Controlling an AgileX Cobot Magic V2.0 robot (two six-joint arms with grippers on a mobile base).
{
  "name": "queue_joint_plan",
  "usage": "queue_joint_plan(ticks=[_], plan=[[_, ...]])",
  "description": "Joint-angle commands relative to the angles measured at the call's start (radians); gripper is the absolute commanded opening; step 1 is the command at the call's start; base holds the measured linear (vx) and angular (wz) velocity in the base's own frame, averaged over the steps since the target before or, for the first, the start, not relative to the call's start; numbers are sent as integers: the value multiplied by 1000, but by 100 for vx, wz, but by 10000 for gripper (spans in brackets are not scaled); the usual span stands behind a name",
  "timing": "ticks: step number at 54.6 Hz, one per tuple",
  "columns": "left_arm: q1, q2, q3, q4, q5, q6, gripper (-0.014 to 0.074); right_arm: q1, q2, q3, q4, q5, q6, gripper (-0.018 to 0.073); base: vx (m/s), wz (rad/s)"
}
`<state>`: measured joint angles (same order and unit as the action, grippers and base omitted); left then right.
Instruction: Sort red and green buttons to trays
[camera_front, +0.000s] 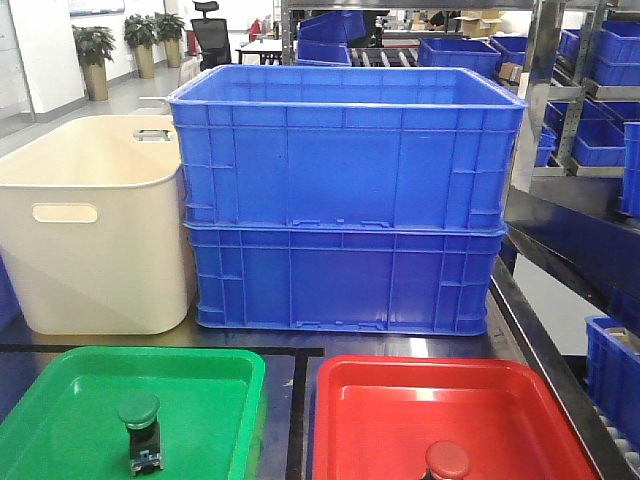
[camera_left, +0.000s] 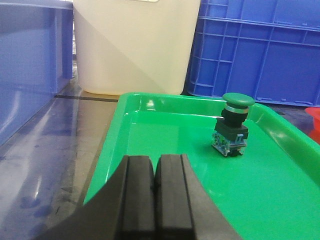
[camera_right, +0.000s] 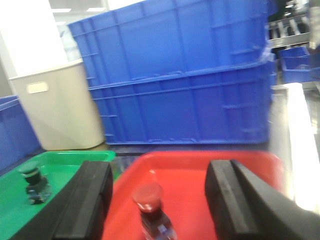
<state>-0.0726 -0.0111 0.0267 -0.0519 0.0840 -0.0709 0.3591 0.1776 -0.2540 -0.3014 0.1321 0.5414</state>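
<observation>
Two trays side by side: green tray (camera_front: 60, 400) holding green button (camera_left: 231, 125) upright, red tray (camera_front: 400, 400) holding red button (camera_right: 150, 205). Left gripper (camera_left: 155, 200) fingers pressed together, empty; right gripper (camera_right: 159, 200) fingers wide apart, flanking red button.
</observation>
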Motion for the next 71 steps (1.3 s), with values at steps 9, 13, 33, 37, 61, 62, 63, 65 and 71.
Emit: queue_joint_plan(ticks=[9, 13, 33, 37, 61, 62, 63, 65, 71], plan=[[-6, -15, -27, 0, -75, -10, -6, -217, -203, 144, 301, 6, -262, 265, 0, 0], [-6, -15, -27, 0, -74, -10, -6, -280, -195, 173, 330, 4, -338, 185, 0, 0], [-6, -15, -27, 0, -73, -10, -6, -452, -200, 302, 286, -92, -393, -13, 0, 0], [-6, -15, -27, 0, -73, -10, -6, -451, -200, 298, 285, -77, -393, -13, 0, 0], [-6, -15, -27, 0, -73, -10, -6, -451, -200, 298, 287, -48, -393, -12, 0, 0], [-6, -15, -27, 0, -73, -10, -6, -451, -200, 298, 287, -48, -393, -12, 0, 0], [-6, -15, -27, 0, -73, -10, -6, -451, -200, 298, 287, -48, -393, -12, 0, 0], [-6, -15, -27, 0, -73, -10, -6, -451, -200, 298, 287, -48, -393, -12, 0, 0], [-6, -15, -27, 0, -73, -10, -6, -451, -200, 298, 287, -48, -393, -12, 0, 0]])
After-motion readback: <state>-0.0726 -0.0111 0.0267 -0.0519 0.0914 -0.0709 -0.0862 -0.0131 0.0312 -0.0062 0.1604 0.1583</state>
